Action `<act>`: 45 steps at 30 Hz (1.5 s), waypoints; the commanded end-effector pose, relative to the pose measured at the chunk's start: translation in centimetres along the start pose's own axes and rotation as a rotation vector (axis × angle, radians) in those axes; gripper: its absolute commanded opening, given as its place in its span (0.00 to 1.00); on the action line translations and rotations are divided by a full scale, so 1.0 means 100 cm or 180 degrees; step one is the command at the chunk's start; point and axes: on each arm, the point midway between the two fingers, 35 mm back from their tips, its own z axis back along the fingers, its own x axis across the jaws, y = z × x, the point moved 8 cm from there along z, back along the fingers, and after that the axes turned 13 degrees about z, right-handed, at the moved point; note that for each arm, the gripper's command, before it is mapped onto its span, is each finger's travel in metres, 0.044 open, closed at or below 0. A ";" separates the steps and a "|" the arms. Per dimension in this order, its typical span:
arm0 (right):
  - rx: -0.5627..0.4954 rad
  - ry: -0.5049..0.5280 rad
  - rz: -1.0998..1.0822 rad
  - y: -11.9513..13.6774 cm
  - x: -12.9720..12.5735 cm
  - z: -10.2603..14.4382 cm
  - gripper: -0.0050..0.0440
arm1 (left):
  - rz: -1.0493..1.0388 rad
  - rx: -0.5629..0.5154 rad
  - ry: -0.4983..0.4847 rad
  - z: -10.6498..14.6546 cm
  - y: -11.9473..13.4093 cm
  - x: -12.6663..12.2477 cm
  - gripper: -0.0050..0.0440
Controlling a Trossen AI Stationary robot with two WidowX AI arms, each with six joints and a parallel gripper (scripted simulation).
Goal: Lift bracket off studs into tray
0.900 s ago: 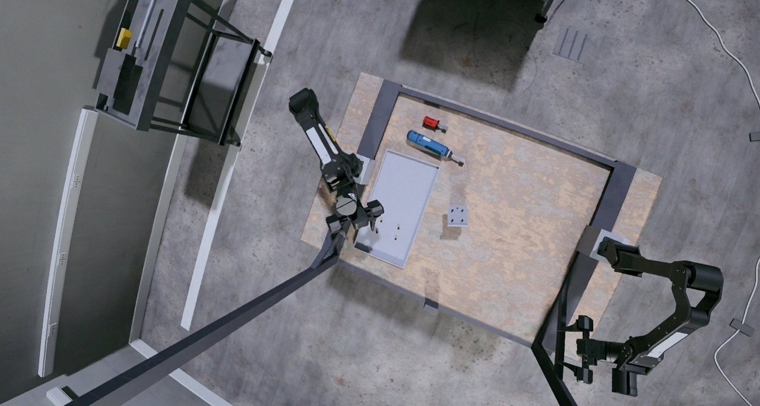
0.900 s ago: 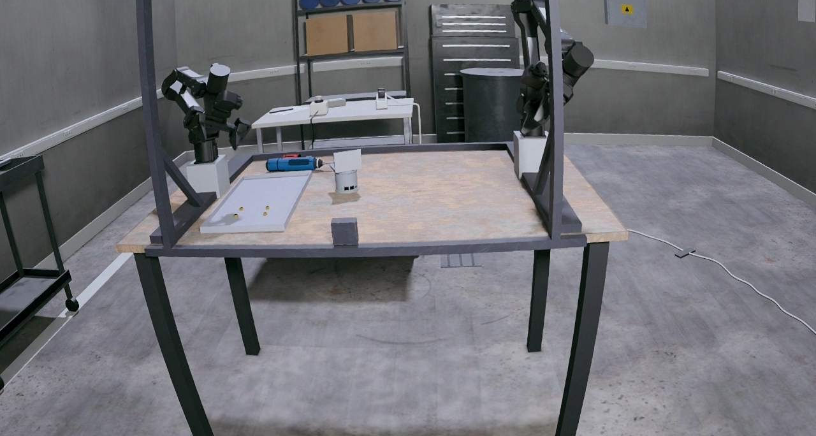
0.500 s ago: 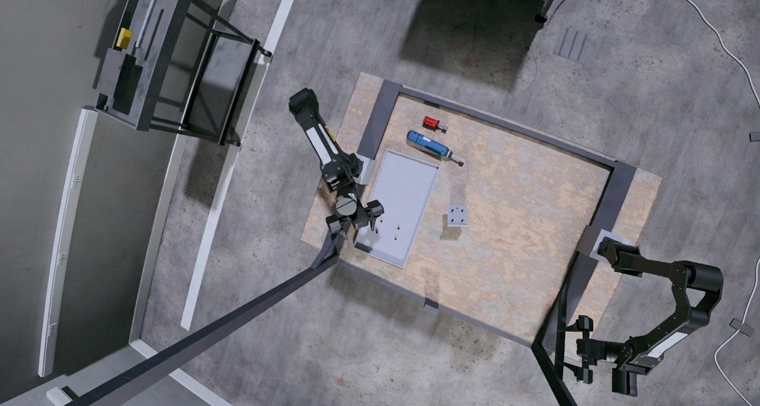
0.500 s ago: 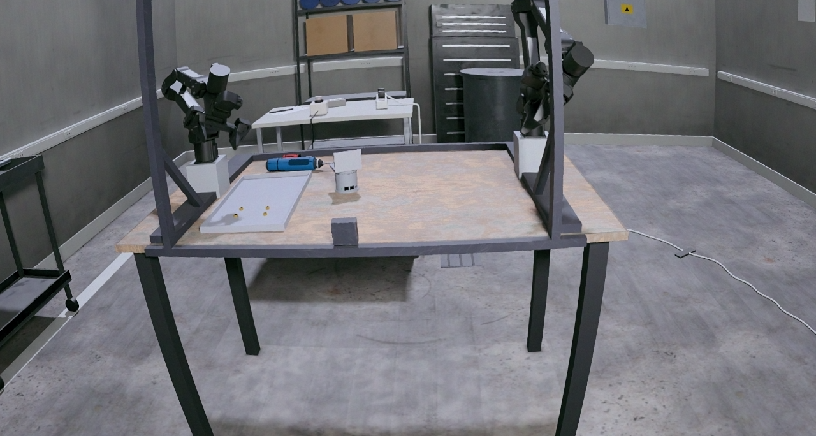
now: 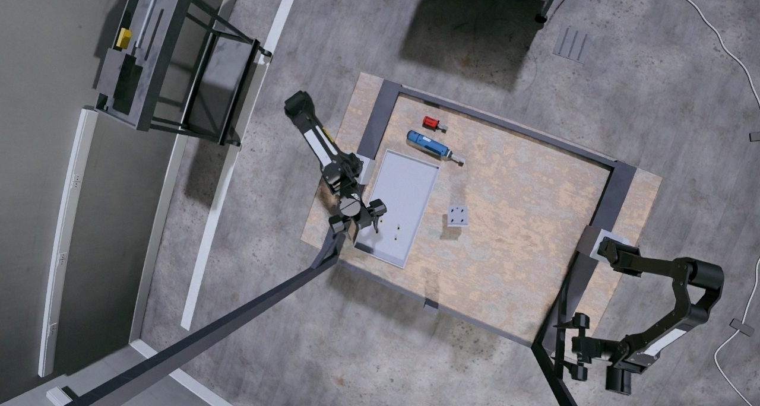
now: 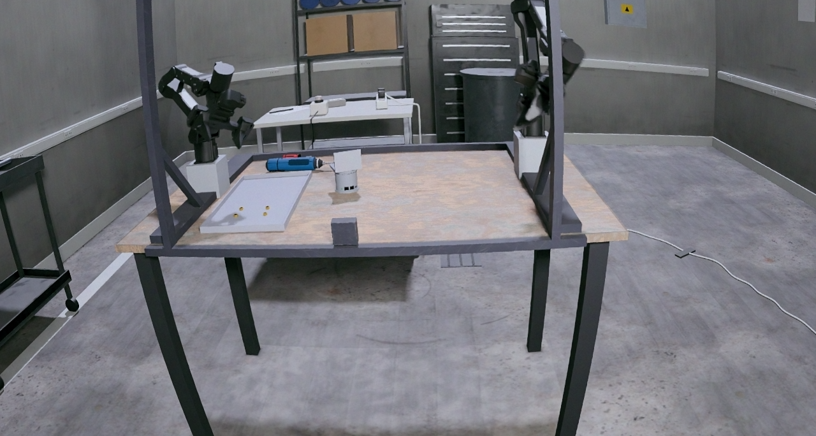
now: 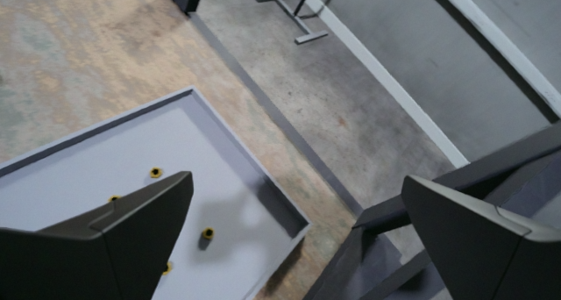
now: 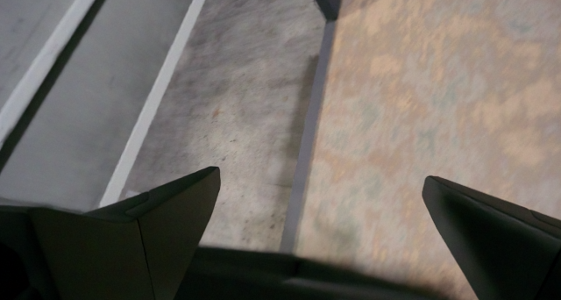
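The bracket (image 5: pixel 456 215) is a grey square plate with holes, sitting on top of the white cylindrical joint module (image 6: pixel 345 181), which stands upright near the middle of the table; the bracket also shows in the exterior view (image 6: pixel 347 160). The shallow grey tray (image 5: pixel 402 204) lies to one side, with small yellow nuts (image 7: pixel 155 173) on its floor. My left gripper (image 5: pixel 365 220) is open and empty, raised over the tray's corner by the table edge (image 7: pixel 298 177). My right gripper (image 5: pixel 572 346) (image 8: pixel 320 181) is open and empty, high over the front table edge, away from the bracket.
A blue power screwdriver (image 5: pixel 429 143) and a small red part (image 5: pixel 430 121) lie beyond the tray. A dark block (image 6: pixel 344 231) sits on the table's front rail. Dark frame posts (image 6: pixel 552 108) rise at the corners. A cart (image 5: pixel 159 58) stands off the table.
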 end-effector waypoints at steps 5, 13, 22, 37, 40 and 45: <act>0.0014 0.0166 0.0041 -0.080 -0.034 -0.012 1.00 | 0.0145 0.0064 -0.0449 0.003 -0.044 0.021 1.00; -0.0011 0.0339 0.0202 -0.137 -0.086 -0.012 1.00 | 0.0372 0.0184 -0.1056 0.001 -0.090 0.055 1.00; -0.0210 0.0578 0.0549 -0.193 -0.168 0.021 1.00 | 0.0736 0.0377 -0.1936 -0.008 -0.162 0.110 1.00; -0.0543 0.1024 0.1104 -0.213 -0.238 0.086 1.00 | 0.1028 0.0525 -0.2637 -0.019 -0.218 0.158 1.00; -0.0564 0.1065 0.1151 -0.213 -0.242 0.091 1.00 | 0.1036 0.0533 -0.2662 -0.020 -0.221 0.160 1.00; -0.0536 0.1095 0.1180 -0.210 -0.246 0.092 1.00 | 0.1042 0.0571 -0.2671 -0.023 -0.220 0.162 1.00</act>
